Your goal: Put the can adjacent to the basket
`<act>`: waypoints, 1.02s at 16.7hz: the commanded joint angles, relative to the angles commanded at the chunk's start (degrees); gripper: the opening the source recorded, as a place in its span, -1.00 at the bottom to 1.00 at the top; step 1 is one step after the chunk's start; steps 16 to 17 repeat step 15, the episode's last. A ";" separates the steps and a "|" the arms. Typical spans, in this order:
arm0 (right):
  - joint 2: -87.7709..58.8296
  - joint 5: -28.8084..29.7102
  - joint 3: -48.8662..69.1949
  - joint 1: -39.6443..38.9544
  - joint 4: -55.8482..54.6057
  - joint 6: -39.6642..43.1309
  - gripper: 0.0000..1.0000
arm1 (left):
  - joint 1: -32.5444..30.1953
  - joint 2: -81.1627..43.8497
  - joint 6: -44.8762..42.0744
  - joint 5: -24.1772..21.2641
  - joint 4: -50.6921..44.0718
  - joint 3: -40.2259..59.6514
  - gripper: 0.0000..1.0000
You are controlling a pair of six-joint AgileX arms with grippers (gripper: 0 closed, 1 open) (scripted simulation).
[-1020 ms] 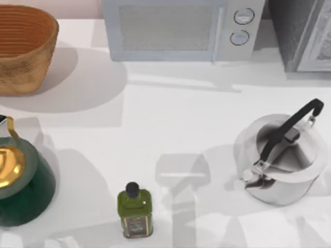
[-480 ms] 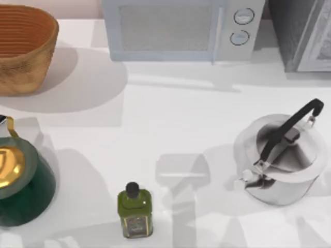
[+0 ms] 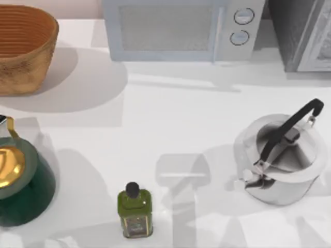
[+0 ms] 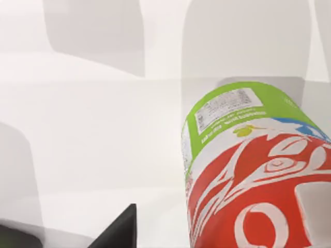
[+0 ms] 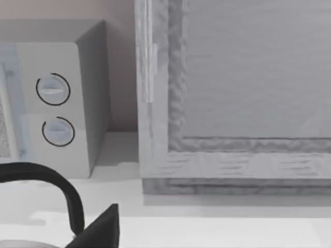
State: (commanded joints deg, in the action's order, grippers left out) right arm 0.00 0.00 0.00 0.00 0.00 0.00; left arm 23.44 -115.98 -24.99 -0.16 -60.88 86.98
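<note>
looking down the left wrist: meets the can [image 4: 248, 175] very close to the left tool [image 4: 118, 233], red band nearest, green band farther off, pale bench [image 4: 93, 129] around it. cannot tell whether that tool is closed on the can, open around it, or merely beside it. cannot tell either whether the can stands on the bench or hangs clear of it. judging by the view from above, puts the can outside that stretch of bench, so well apart from the basket [image 3: 23, 49].

from above: finds the basket upright at the far left corner, with bare bench to its right and on its near side. probably makes those the spots to aim for, since nothing crowds them. notes a green kettle [image 3: 20, 181] at the near left, an oil bottle [image 3: 135, 209] at the middle of the near edge, a steel kettle [image 3: 282, 157] at the right and a microwave [image 3: 181, 31] along the far edge. calls for carrying the can in clear of the green kettle, then setting it upright just beside the basket's wall, not inside.

sees the right tool [image 5: 101, 230] parked at the right, facing the microwave's dials and a grey cabinet [image 5: 232, 103]; cannot tell its state. judges the can not yet placed.
</note>
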 joint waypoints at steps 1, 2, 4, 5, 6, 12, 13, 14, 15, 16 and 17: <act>0.00 0.00 0.00 0.00 0.00 0.00 1.00 | 0.00 0.00 0.00 0.00 0.00 0.00 1.00; 0.00 0.00 0.00 0.00 0.00 0.00 1.00 | 0.00 0.00 0.00 0.00 0.00 0.00 1.00; 0.00 0.00 0.00 0.00 0.00 0.00 1.00 | 0.00 0.00 0.00 0.00 0.00 0.00 1.00; 0.00 0.00 0.00 0.00 0.00 0.00 1.00 | 0.00 0.00 0.00 0.00 0.00 0.00 1.00; 0.00 0.00 0.00 0.00 0.00 0.00 1.00 | -0.06 0.03 0.00 0.00 -0.01 0.01 1.00; 0.00 0.00 0.00 0.00 0.00 0.00 1.00 | -0.06 1.22 0.10 0.03 -6.21 4.94 1.00; 0.00 0.00 0.00 0.00 0.00 0.00 1.00 | -0.12 1.54 0.09 0.02 -7.45 5.91 1.00; 0.00 0.00 0.00 0.00 0.00 0.00 1.00 | -0.13 1.71 0.08 0.01 -8.25 6.56 1.00; 0.00 0.00 0.00 0.00 0.00 0.00 1.00 | -0.13 1.74 0.09 0.01 -8.47 6.76 1.00; 0.00 0.00 0.00 0.00 0.00 0.00 1.00 | -0.13 1.74 0.09 0.01 -8.47 6.76 1.00; 0.00 0.00 0.00 0.00 0.00 0.00 1.00 | -0.13 1.74 0.09 0.01 -8.47 6.76 1.00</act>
